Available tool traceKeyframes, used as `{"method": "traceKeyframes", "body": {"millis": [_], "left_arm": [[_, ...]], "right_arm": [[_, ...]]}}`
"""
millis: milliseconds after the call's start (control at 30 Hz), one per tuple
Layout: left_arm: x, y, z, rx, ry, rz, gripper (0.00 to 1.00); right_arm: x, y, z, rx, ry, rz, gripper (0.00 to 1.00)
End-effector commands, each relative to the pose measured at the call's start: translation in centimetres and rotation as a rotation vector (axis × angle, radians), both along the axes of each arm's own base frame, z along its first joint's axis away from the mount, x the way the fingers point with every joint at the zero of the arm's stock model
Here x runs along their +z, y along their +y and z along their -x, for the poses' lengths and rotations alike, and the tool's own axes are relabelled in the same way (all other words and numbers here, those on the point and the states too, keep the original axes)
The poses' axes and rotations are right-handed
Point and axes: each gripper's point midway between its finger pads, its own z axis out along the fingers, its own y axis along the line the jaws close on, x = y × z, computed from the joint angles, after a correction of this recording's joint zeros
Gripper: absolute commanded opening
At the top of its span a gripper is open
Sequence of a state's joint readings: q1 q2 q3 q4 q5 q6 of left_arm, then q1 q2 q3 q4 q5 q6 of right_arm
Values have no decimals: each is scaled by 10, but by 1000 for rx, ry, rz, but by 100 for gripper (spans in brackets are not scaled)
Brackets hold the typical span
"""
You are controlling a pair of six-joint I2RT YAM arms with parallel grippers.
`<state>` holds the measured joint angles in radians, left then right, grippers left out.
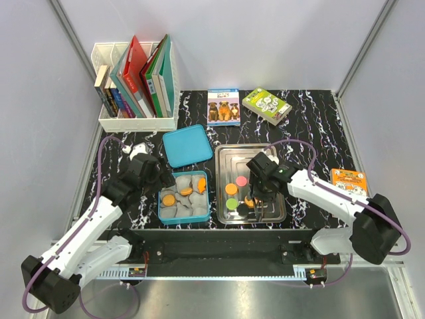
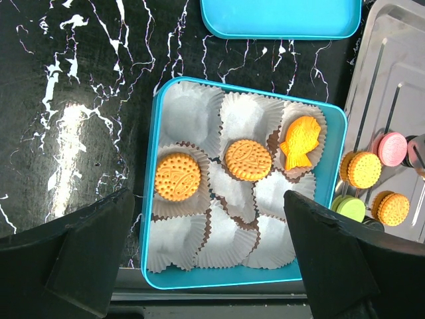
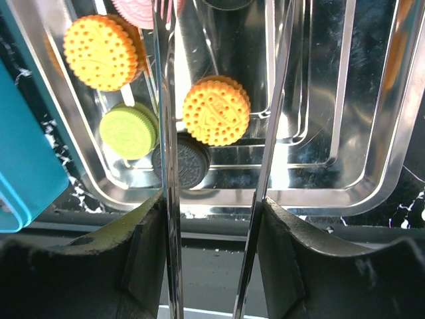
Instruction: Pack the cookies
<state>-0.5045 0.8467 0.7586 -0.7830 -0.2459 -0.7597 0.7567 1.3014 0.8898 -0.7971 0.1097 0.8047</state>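
Cookies lie in a steel tray point(image 1: 232, 159): pink point(image 3: 136, 8), orange point(image 3: 101, 52), green point(image 3: 129, 130), black point(image 3: 187, 161) and a second orange one point(image 3: 216, 111). My right gripper point(image 3: 212, 246) holds metal tongs point(image 3: 166, 133), whose two blades stand apart on either side of that second orange cookie. The blue box point(image 2: 154, 166) of paper cups holds two round orange cookies point(image 2: 177, 177) point(image 2: 248, 159) and an orange fish-shaped one point(image 2: 299, 142). My left gripper point(image 2: 209, 266) is open and empty by the box's back left corner.
The blue lid point(image 1: 187, 145) lies behind the box. A white rack of books point(image 1: 136, 86) stands at the back left. Two small boxes point(image 1: 223, 106) point(image 1: 266, 105) lie at the back, and an orange pack point(image 1: 348, 179) at the right.
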Motion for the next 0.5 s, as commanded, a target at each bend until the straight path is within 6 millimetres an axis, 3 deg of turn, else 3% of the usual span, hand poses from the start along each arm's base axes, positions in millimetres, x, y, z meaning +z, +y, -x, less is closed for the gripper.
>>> {"method": "traceKeyframes", "body": {"millis": [0,200,467], "left_arm": [[5,-5,-7,-12,-34,20,99],[6,-5,-7,-13,-35,19,99],[7,-6,-8,-14,-36,20,99]], "right_arm": [[-7,2,-7,-4,-7,-20,57],[-14,-4,-7,-17,7,-23,56],[-9,3,0,-2,28,-78,54]]}}
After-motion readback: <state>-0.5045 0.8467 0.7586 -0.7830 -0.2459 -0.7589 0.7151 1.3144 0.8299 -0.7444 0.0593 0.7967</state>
